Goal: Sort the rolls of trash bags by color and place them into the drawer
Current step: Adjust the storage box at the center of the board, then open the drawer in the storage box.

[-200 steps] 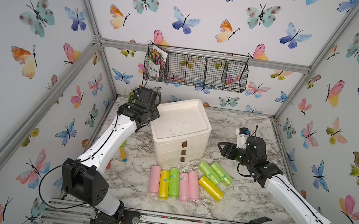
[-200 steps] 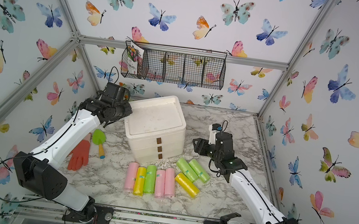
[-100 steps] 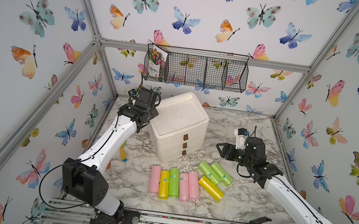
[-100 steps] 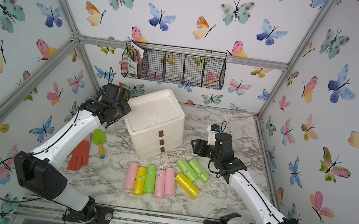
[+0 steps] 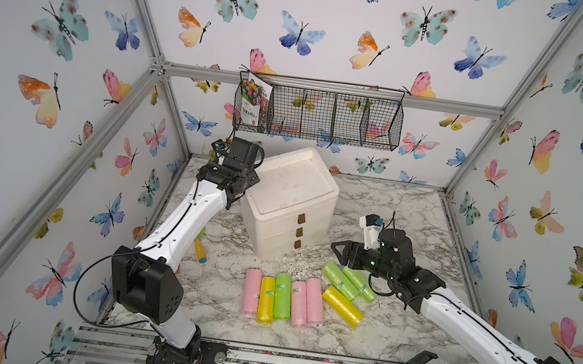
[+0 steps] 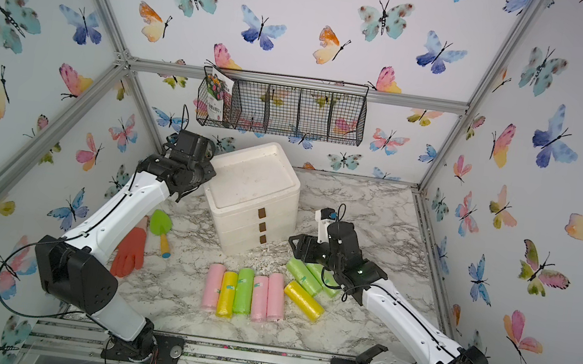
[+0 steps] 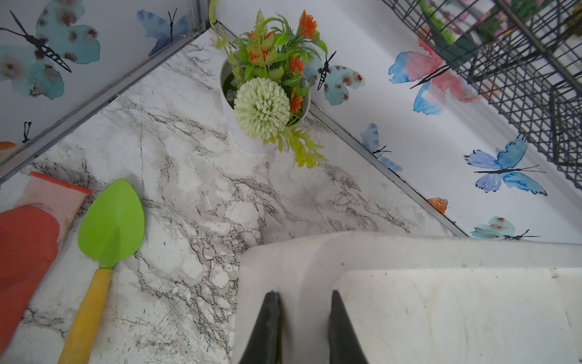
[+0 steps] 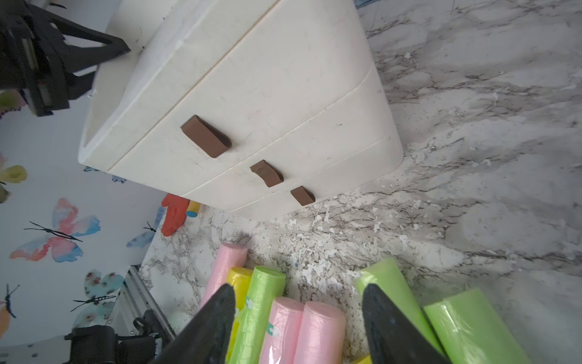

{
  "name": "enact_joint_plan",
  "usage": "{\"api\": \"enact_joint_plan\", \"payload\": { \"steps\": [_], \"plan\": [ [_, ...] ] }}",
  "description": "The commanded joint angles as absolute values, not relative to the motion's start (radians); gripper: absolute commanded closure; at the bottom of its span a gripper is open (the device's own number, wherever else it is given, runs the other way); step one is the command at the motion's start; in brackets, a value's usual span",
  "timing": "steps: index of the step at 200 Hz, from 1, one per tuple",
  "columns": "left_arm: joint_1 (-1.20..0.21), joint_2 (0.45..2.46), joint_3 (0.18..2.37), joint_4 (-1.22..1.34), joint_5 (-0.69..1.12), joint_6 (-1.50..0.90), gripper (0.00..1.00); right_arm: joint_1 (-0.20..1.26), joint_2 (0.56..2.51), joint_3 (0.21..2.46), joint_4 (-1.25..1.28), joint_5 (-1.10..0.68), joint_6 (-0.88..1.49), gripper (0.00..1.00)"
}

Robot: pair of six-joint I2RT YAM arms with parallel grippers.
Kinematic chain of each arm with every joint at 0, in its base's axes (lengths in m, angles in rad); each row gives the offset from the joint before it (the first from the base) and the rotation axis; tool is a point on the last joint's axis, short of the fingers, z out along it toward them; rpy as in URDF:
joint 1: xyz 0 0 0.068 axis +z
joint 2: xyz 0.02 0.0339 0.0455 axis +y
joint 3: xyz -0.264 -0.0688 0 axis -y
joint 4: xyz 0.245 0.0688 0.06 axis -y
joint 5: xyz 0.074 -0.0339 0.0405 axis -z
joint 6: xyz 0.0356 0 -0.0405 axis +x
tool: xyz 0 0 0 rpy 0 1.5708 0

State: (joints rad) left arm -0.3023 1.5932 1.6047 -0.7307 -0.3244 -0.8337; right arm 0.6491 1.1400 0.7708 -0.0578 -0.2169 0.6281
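The white drawer unit (image 5: 290,206) (image 6: 253,193) has three brown handles (image 8: 206,135), and all its drawers are shut. My left gripper (image 7: 303,292) (image 5: 251,183) is shut on the rim at the unit's back left corner. The rolls of trash bags lie in front of it. A row holds pink (image 5: 252,290), yellow (image 5: 266,299), green (image 5: 282,296) and two more pink (image 5: 306,303). Two green (image 5: 339,282) and one yellow (image 5: 342,307) lie to the right. My right gripper (image 8: 299,286) (image 5: 340,250) hangs open above them, holding nothing.
An orange glove (image 6: 131,251) and a green trowel (image 6: 161,228) lie left of the unit, under my left arm. A potted plant (image 7: 264,104) stands in the back left corner. A wire basket (image 5: 318,115) hangs on the back wall. White flakes litter the marble table (image 5: 413,215).
The drawer unit has turned and slid toward the back left with my left gripper on it. My right gripper has drifted left and forward over the rolls, its jaws slightly narrower.
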Motion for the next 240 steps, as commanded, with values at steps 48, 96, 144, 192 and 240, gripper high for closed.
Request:
{"api": "enact_joint_plan", "payload": {
  "steps": [48,96,144,192,240],
  "plan": [
    [-0.291,1.628,1.577,-0.617,-0.207,-0.973,1.00,0.771,1.240,0.770,0.260,-0.149,0.818,0.35],
    [-0.291,1.616,1.565,-0.611,-0.182,-0.971,1.00,0.773,1.320,0.789,0.355,-0.124,0.819,0.38],
    [-0.291,1.603,1.545,-0.593,-0.156,-0.974,1.00,0.775,1.426,0.851,0.404,-0.155,0.817,0.41],
    [-0.291,1.599,1.537,-0.582,-0.138,-0.981,1.00,0.778,1.475,0.870,0.445,-0.169,0.812,0.42],
    [-0.293,1.597,1.536,-0.576,-0.126,-0.986,1.00,0.781,1.525,0.865,0.506,-0.189,0.821,0.43]
  ]
}}
